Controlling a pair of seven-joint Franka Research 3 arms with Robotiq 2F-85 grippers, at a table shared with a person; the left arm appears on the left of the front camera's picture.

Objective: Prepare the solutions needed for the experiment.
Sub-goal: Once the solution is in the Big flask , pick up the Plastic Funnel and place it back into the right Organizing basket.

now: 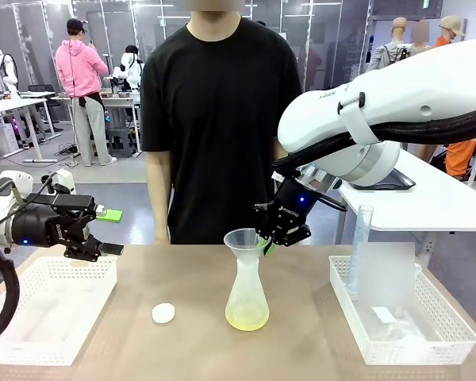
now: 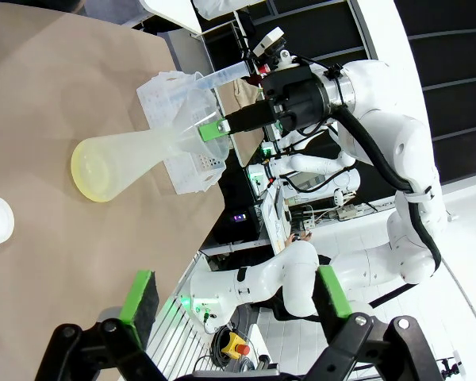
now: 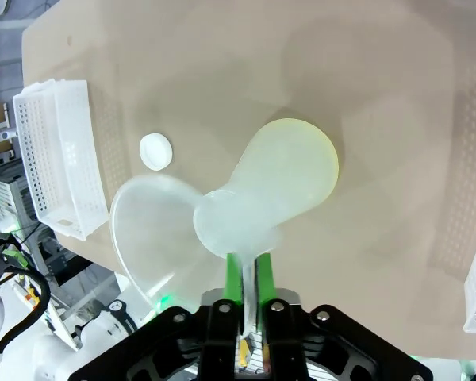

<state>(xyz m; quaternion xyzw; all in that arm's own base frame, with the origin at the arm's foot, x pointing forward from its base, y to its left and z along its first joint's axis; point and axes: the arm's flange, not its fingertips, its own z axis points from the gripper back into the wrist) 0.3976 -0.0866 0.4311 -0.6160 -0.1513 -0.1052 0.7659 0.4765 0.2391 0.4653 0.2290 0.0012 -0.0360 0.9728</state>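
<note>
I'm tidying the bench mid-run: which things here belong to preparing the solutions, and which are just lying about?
In the job:
- flask holding yellow-green solution
- funnel in its mouth
- right gripper, shut on the funnel

Lying about for now:
- white cap
- left basket
- right basket with cylinder and jug
- left gripper, open

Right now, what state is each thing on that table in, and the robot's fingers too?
Conical flask: upright, uncapped, a little yellow-green liquid at the bottom.
Funnel: sitting in the flask's mouth.
White cap: off, lying beside the flask.
Graduated cylinder: standing in the right basket.
Right fingers: shut on the funnel's rim.
Left fingers: open, holding nothing.
</note>
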